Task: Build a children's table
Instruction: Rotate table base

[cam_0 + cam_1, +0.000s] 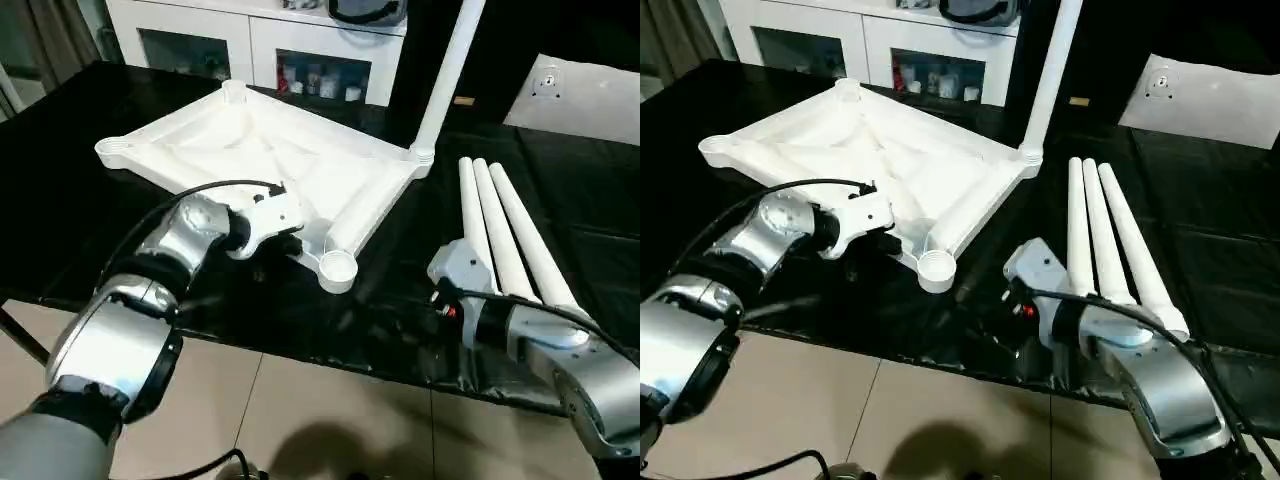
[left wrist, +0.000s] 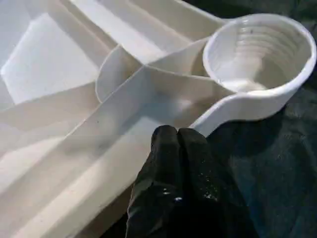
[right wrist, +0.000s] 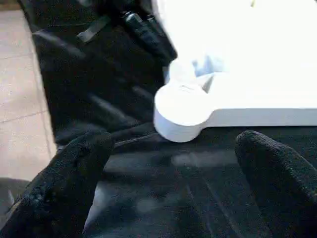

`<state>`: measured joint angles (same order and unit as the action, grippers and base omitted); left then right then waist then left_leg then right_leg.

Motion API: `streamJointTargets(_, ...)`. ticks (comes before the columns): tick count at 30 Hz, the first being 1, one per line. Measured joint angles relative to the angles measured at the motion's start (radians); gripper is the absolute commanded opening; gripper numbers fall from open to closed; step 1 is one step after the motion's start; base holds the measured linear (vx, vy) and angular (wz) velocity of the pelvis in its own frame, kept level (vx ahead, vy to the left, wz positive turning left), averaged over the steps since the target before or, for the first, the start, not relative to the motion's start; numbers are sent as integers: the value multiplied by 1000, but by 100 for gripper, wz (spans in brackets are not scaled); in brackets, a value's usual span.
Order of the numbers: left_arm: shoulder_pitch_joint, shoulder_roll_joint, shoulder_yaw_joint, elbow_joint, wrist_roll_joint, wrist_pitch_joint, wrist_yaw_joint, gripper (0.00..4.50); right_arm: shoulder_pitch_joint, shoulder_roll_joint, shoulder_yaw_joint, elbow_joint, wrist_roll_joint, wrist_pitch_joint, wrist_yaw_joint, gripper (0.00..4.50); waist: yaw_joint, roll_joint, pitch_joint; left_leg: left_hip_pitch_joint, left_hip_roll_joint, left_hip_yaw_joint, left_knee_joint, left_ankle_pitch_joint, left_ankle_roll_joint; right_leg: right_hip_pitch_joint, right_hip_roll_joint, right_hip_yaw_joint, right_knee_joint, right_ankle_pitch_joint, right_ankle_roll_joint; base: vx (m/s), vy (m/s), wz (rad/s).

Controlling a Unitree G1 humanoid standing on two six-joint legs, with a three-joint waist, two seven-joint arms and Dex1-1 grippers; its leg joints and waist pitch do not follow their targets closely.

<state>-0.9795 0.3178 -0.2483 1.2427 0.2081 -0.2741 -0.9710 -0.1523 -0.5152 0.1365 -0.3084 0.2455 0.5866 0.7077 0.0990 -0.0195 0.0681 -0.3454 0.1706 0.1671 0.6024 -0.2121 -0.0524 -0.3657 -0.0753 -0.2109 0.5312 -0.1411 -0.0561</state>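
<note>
Closed with its fingers pressed together, the left gripper sits at the rim of the upside-down tabletop beside the near corner socket, probably to steady it on the black table, while the right gripper waits wide open near three loose legs.

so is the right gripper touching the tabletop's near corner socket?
Apart. The right wrist view shows the right gripper open, with bare black cloth between its fingers and the corner socket.

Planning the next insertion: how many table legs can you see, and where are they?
4. One leg stands upright in the tabletop's far corner socket; three loose legs lie side by side on the black surface beside the tabletop, on the robot's right.
</note>
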Motion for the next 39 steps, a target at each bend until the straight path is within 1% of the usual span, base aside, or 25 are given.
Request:
streamJointTargets(2, 36, -20, 63, -35, -75, -4, -4, 4, 0, 25, -24, -3, 5, 3, -29, 450, -2, 0, 0, -3, 0, 0, 0, -1, 1, 0, 0, 0, -3, 1, 1, 0, 0, 0)
streamJointTargets(3, 60, -34, 129, -75, -148, 12, -5, 23, 0, 64, -50, -4, 22, 10, -60, 450, -6, 0, 0, -4, 0, 0, 0, -1, 2, -1, 0, 0, -3, 2, 1, 0, 0, 0)
streamJointTargets(4, 78, -39, 170, -117, -199, 26, -5, 35, 0, 92, -65, -5, 32, 12, -84, 450, -8, -1, 0, -4, 0, 0, 0, -2, 2, -1, 0, 1, -2, 2, 0, 0, 0, 0)
streamJointTargets(6, 92, -39, 224, -192, -270, 47, -1, 43, 0, 124, -91, -5, 46, 13, -123, 450, -10, -1, 0, -5, 0, 2, 0, -2, 3, -4, -1, 2, 1, 2, 0, 0, 0, 0)
streamJointTargets(8, 162, -33, 278, -356, -322, 94, 55, 54, 0, 181, -128, -15, 73, 18, -168, 450, -13, -2, -1, -4, 0, 5, -1, -2, 3, -9, -1, 5, 9, -1, -3, 0, 0, 0)
streamJointTargets(10, 265, -46, 331, -530, -365, 174, 146, 82, 4, 227, -134, -47, 82, 20, -213, 450, -19, -4, -1, -6, 0, 8, -1, -3, 4, -16, -2, 9, 23, -9, -8, 0, 0, 0)
streamJointTargets(12, 359, -77, 367, -686, -367, 283, 253, 95, 4, 261, -128, -54, 62, 10, -267, 450, -18, -7, -1, -6, 1, 8, -1, -2, 1, -19, -2, 8, 30, -15, -8, 0, 0, 0)
streamJointTargets(14, 473, -113, 393, -864, -348, 383, 361, 116, 8, 321, -124, -61, 15, -7, -358, 450, -19, -10, 0, -5, 2, 7, -3, 0, -1, -19, -1, 8, 33, -17, -10, 0, 0, 0)
streamJointTargets(15, 514, -131, 400, -925, -337, 405, 393, 116, 11, 343, -127, -63, -9, -7, -399, 450, -19, -11, 0, -4, 3, 7, -3, 1, -2, -19, 0, 7, 33, -17, -10, 0, 0, 0)
streamJointTargets(16, 566, -160, 408, -1009, -294, 418, 453, 116, 11, 348, -119, -64, -35, 21, -443, 450, -20, -12, 1, -3, 3, 6, -3, 1, -3, -19, 1, 6, 31, -17, -10, 0, 0, 0)
streamJointTargets(19, 654, -199, 428, -1179, -226, 465, 548, 116, 18, 355, -93, -64, -79, 95, -508, 450, -24, -13, 1, -2, 3, 5, -1, 1, -4, -17, 1, 5, 29, -16, -9, 0, 0, 0)
streamJointTargets(20, 682, -203, 428, -1230, -223, 489, 570, 116, 25, 356, -82, -64, -92, 98, -523, 450, -27, -12, 0, -2, 3, 5, 0, -1, -6, -16, 1, 5, 27, -16, -8, 0, 0, 0)
streamJointTargets(22, 748, -218, 427, -1337, -227, 545, 614, 116, 46, 370, -84, -66, -102, 99, -555, 450, -34, -12, 0, -2, 3, 4, 0, -2, -7, -15, 0, 5, 25, -15, -7, 0, 0, 0)
streamJointTargets(25, 794, -234, 411, -1414, -232, 612, 654, 116, 76, 397, -114, -83, -91, 99, -580, 450, -38, -13, 0, -3, 1, 4, 1, -2, -6, -13, 0, 6, 23, -14, -5, 0, 0, 0)
streamJointTargets(26, 798, -236, 402, -1430, -233, 630, 661, 116, 87, 405, -128, -84, -86, 99, -584, 450, -34, -13, 0, -4, 0, 5, 1, -2, -4, -12, -2, 7, 23, -14, -5, 0, 0, 0)
streamJointTargets(28, 799, -242, 384, -1458, -234, 662, 677, 116, 113, 428, -159, -95, -74, 99, -596, 450, -17, -12, 0, -2, -5, 6, 5, -2, 4, -9, -9, 11, 26, -14, -5, -5, 30, -1)
streamJointTargets(29, 795, -247, 375, -1464, -235, 669, 680, 116, 119, 436, -169, -100, -65, 99, -598, 450, -9, -11, 0, -3, -8, 5, 12, -5, 10, -10, -14, 13, 32, -14, -4, -1, 51, -2)
streamJointTargets(30, 792, -250, 368, -1466, -232, 676, 682, 116, 119, 442, -173, -104, -57, 101, -601, 450, 2, -7, 0, 6, -10, 12, 26, -10, 13, -16, -11, 34, 38, -14, -1, -17, 97, -23)
streamJointTargets(31, 792, -251, 362, -1466, -212, 687, 686, 116, 116, 443, -171, -112, -51, 101, -600, 450, 17, -4, 2, 14, -18, 23, 31, -26, 13, -19, -8, 65, 50, -14, 5, -35, 110, -47)
streamJointTargets(32, 793, -248, 361, -1467, -202, 691, 691, 116, 116, 448, -168, -113, -49, 99, -599, 450, 18, 0, 2, 30, -18, 39, 31, -34, 16, -19, 3, 87, 49, -13, 8, -35, 110, -47)
streamJointTargets(33, 793, -243, 366, -1469, -183, 695, 695, 116, 114, 459, -150, -115, -44, 96, -594, 450, 10, 2, 2, 41, -13, 62, 28, -38, 23, -26, 21, 120, 45, -18, 13, -73, 89, -45)
streamJointTargets(34, 793, -239, 368, -1473, -172, 704, 701, 116, 112, 464, -140, -120, -42, 85, -594, 450, -2, 0, 2, 41, -14, 66, 31, -40, 27, -25, 18, 121, 47, -20, 14, -56, 44, -19)
streamJointTargets(35, 794, -236, 370, -1480, -171, 718, 709, 116, 112, 476, -141, -124, -42, 74, -600, 450, -19, 4, 2, 37, -14, 64, 32, -41, 29, -23, 16, 118, 44, -22, 15, -92, 92, -22)
streamJointTargets(36, 798, -241, 370, -1496, -174, 735, 717, 116, 111, 484, -146, -124, -42, 66, -611, 450, -44, -3, -1, 31, -15, 62, 32, -41, 29, -20, 16, 119, 40, -24, 15, -50, 72, -1)
streamJointTargets(39, 841, -238, 354, -1557, -193, 787, 727, 116, 109, 495, -176, -138, -42, 83, -639, 450, -84, -11, -3, 29, -19, 55, 32, -41, 29, -19, 16, 118, 33, -23, 17, -17, 24, 0)
